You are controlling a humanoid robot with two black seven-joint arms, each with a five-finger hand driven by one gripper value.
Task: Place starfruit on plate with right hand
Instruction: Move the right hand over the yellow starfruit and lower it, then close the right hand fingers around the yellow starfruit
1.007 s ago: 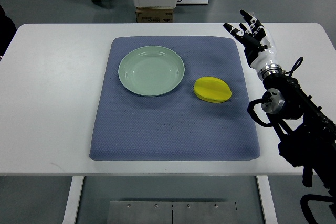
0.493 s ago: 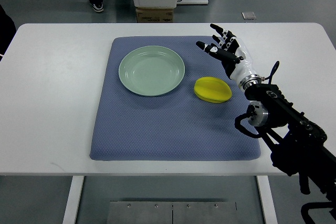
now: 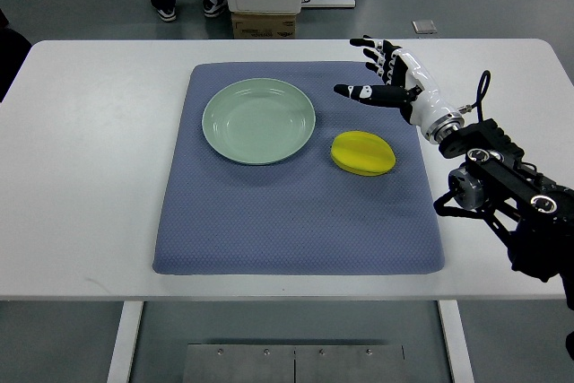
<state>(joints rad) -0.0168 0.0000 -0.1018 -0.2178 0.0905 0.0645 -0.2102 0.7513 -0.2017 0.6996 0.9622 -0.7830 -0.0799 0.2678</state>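
Note:
A yellow starfruit (image 3: 362, 152) lies on the blue mat (image 3: 296, 221), just right of a pale green plate (image 3: 258, 120) that holds nothing. My right hand (image 3: 381, 73) hovers above the mat's far right corner, behind and a little right of the starfruit, apart from it. Its fingers are spread and hold nothing. The thumb points left toward the plate. The right arm (image 3: 502, 195) comes in from the right edge. The left arm is out of view.
The mat lies on a white table (image 3: 90, 177). Beyond the far edge stand a cardboard box (image 3: 265, 24) under a white cabinet, and people's legs and shoes (image 3: 166, 6) show on the floor.
My right hand has swung left from the table's far right over the mat, then lifted slightly back and turned, fingers still spread. The starfruit and plate have not moved.

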